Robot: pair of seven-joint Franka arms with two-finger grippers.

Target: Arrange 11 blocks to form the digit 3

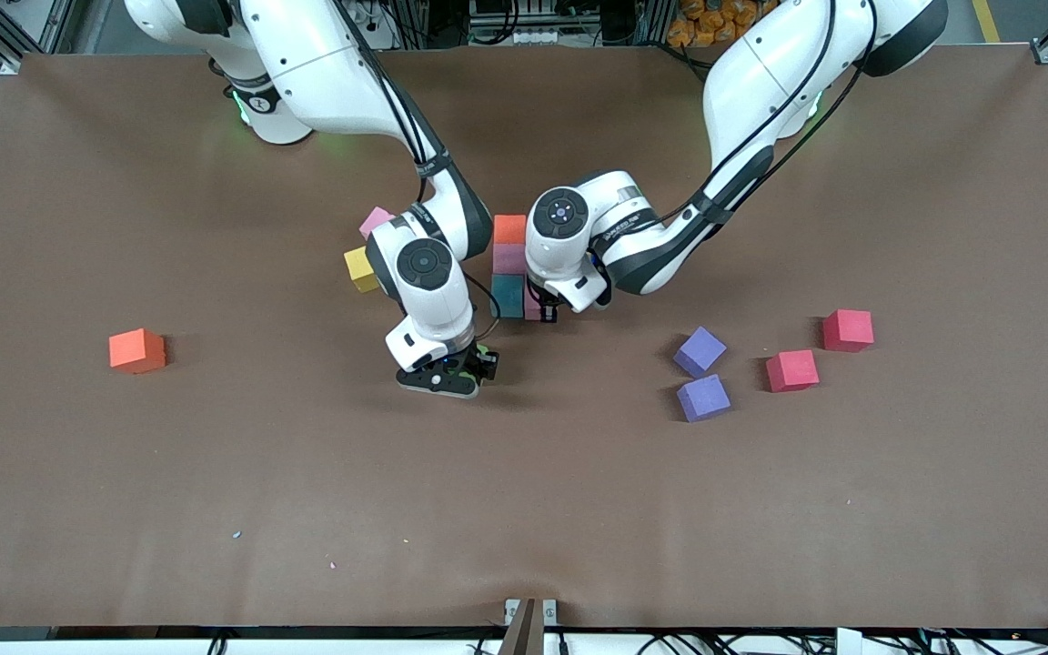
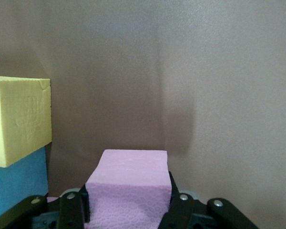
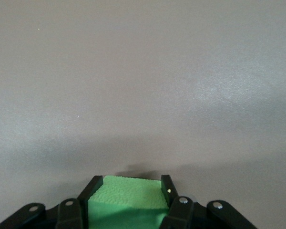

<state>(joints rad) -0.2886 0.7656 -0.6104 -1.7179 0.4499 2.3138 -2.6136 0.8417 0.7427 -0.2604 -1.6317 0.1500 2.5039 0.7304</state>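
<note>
A short line of blocks lies mid-table: orange (image 1: pixel 509 228), magenta (image 1: pixel 507 258), then teal (image 1: pixel 506 295) nearest the front camera. My left gripper (image 1: pixel 542 312) is down beside the teal one, shut on a pink block (image 2: pixel 128 183) that shows between its fingers. In the left wrist view a yellow block (image 2: pixel 19 119) and a blue block (image 2: pixel 14 183) stand close beside it. My right gripper (image 1: pixel 477 366) is low over bare table nearer the front camera, shut on a green block (image 3: pixel 128 198).
Loose blocks lie around: yellow (image 1: pixel 360 269) and pink (image 1: pixel 376 220) by the right arm, orange (image 1: pixel 136 350) toward the right arm's end. Two purple (image 1: pixel 699 351) (image 1: pixel 702 398) and two red (image 1: pixel 791 370) (image 1: pixel 848 329) lie toward the left arm's end.
</note>
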